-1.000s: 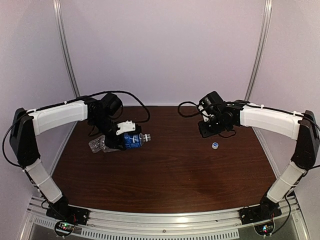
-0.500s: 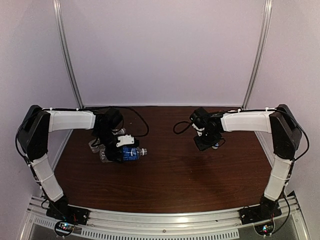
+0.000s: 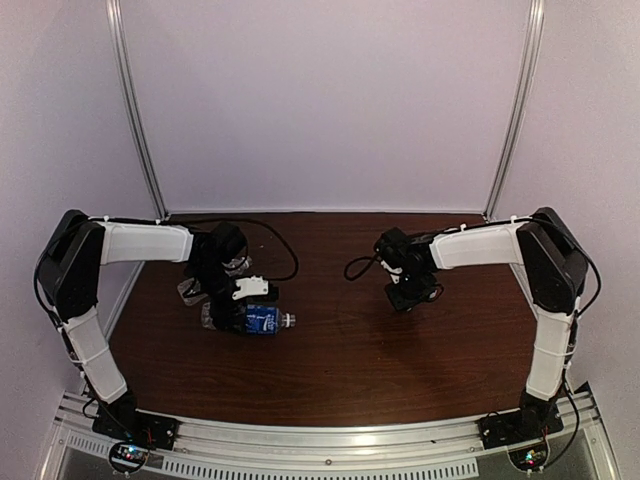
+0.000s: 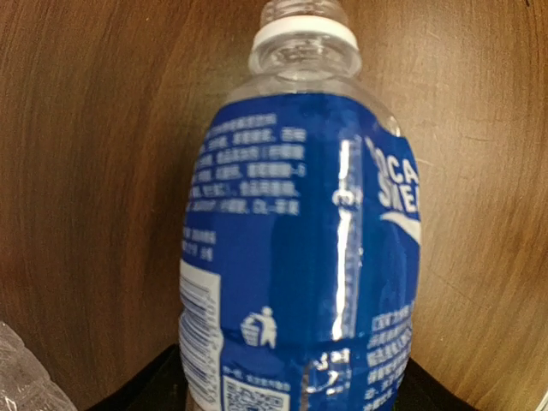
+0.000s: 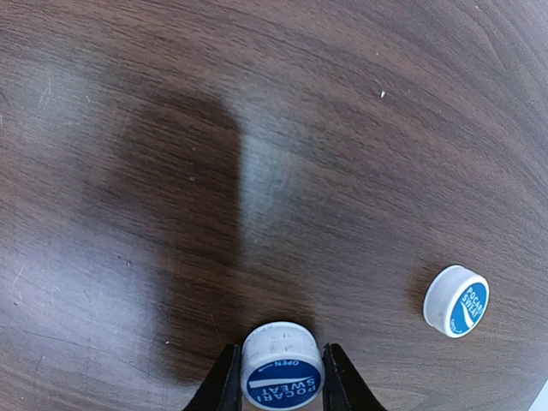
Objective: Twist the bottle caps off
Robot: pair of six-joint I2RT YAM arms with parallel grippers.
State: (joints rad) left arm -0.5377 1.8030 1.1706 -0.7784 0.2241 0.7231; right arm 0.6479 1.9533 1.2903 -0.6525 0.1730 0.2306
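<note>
Your right hand (image 5: 282, 381) pinches one cap (image 5: 280, 366) at the bottom of its wrist view, low over the bench (image 5: 257, 128), likely to park it near the other cap (image 5: 456, 300) lying lower right. Your left hand (image 3: 238, 300) clamps the labelled bottle (image 4: 300, 240) (neck bare, it seems), probably steadying it flat, centre left of the top view.

Your blue-labelled bottle (image 4: 300, 257) fills the view against the worktop (image 4: 86, 171), neck at 12 o'clock. The gripper (image 4: 287, 384) flanks its base at 6 o'clock, and a clear crinkled bottle (image 4: 21, 377) peeks in at 7 o'clock.
</note>
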